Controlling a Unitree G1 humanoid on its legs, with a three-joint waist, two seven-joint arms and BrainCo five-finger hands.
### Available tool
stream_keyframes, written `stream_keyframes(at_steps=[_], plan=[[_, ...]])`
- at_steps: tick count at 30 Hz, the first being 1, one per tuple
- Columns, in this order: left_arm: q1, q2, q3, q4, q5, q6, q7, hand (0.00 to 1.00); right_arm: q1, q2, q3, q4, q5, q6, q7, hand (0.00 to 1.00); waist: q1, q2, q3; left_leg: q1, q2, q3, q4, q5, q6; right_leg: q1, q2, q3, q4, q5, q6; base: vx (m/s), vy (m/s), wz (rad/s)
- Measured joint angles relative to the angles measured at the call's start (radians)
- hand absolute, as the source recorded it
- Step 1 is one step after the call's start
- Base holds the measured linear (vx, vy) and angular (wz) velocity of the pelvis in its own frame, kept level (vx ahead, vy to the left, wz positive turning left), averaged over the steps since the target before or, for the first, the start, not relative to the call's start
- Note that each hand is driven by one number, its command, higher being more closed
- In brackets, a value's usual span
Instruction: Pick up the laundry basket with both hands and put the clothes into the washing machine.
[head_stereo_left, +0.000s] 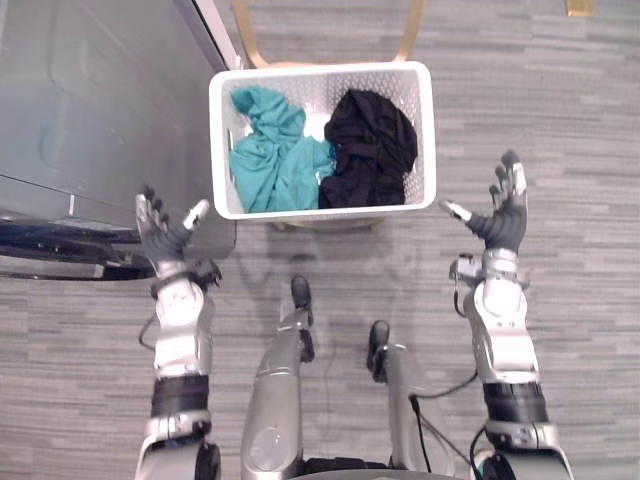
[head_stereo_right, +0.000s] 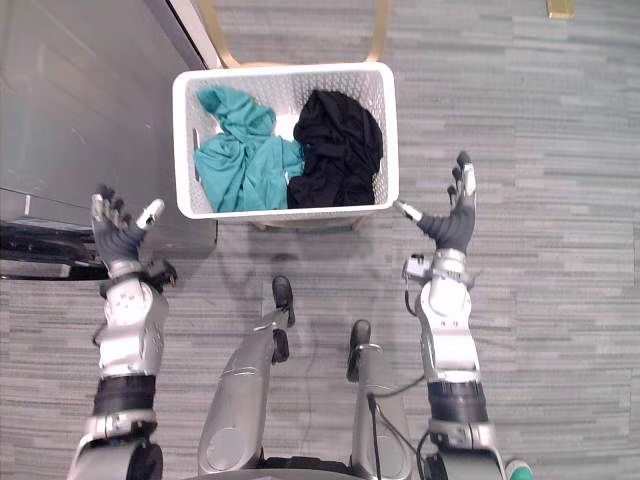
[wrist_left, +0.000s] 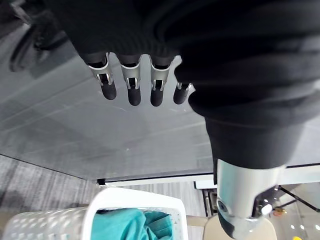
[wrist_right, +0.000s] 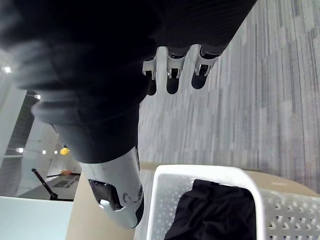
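Silver, dark-tipped fingers stand straight and spread on the left robot hand, palm turned inward and holding nothing. The right robot hand mirrors it, spread wide and empty. Both hang on the robot's side of the white laundry basket, one off each near corner and clear of its rim. The right thumb tip comes nearest, just off the near right corner.

The basket sits mouth-up with its long axis running left to right across the robot's front. Inside, a teal garment fills the left half and a black garment the right, the two touching in the middle. How deep either pile goes is hidden.

Under the basket is a light wooden seat, mostly covered. Its curved frame shows past the far rim and a sliver at the near rim.

Left of the basket stands a grey machine, its corner just behind the left hand. It is cut off by the edge, and the dark part low at the left is hard to make out. Grey striped carpet floor lies all round.
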Motion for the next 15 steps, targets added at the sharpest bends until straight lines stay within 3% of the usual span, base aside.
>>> stream_keyframes(at_steps=[6,12,15], plan=[[0.18,-0.028,-0.033,0.247,0.017,0.031,-0.094,0.0,0.163,0.056,-0.014,0.263,-0.033,0.019,0.06,0.0,0.002,-0.042,-0.099,0.131,-0.031,-0.004,-0.049,-0.008,-0.002,0.139,-0.02,-0.023,-0.039,-0.03,0.006,0.09,-0.029,0.12],[0.206,-0.027,-0.016,0.541,0.076,0.052,-0.134,0.0,0.173,0.072,-0.045,0.571,-0.036,0.044,0.097,0.0,0.002,-0.021,-0.199,0.225,-0.048,-0.027,-0.072,-0.019,-0.012,0.265,-0.028,-0.061,-0.107,-0.034,0.013,0.06,-0.014,0.14],[0.205,-0.035,-0.003,0.622,0.1,0.059,-0.153,0.0,0.164,0.071,-0.067,0.679,-0.035,0.05,0.107,0.0,0.003,0.004,-0.227,0.246,-0.066,-0.05,-0.075,-0.022,-0.009,0.304,-0.04,-0.087,-0.114,-0.044,0.021,0.04,-0.022,0.27]])
